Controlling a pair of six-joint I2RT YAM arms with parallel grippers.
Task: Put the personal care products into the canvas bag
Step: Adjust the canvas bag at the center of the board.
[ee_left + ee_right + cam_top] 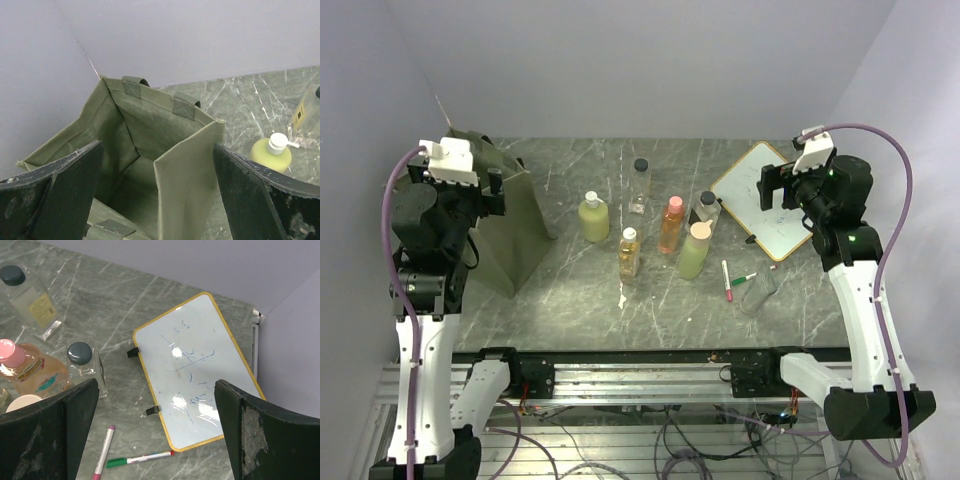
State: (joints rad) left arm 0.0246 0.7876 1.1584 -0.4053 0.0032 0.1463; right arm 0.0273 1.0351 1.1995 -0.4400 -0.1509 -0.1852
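Standing right of bag (515, 235): all 6 bottles (670, 225), none inside, so nothing done yet. L gripper (157, 146) over bag mouth, R gripper (156, 384) above whiteboard (192, 370); both jaws apart, empty.

A grey-green marbled table (570, 300) is enclosed behind and at both sides by plain pale lilac walls (650, 70).

Olive-green canvas bag (515, 232) stands upright and open-mouthed at the desk's (580, 295) left. Six bottles stand upright mid-desk, apart from it: pale yellow-green bottle (593, 219), white-capped, nearest the bag; tall clear bottle (640, 186), black-capped, farthest back; amber bottle (629, 255) in front; orange bottle (671, 225), pink-capped; light green bottle (695, 251), beige-capped, beside it; small clear bottle (708, 208) rightmost.
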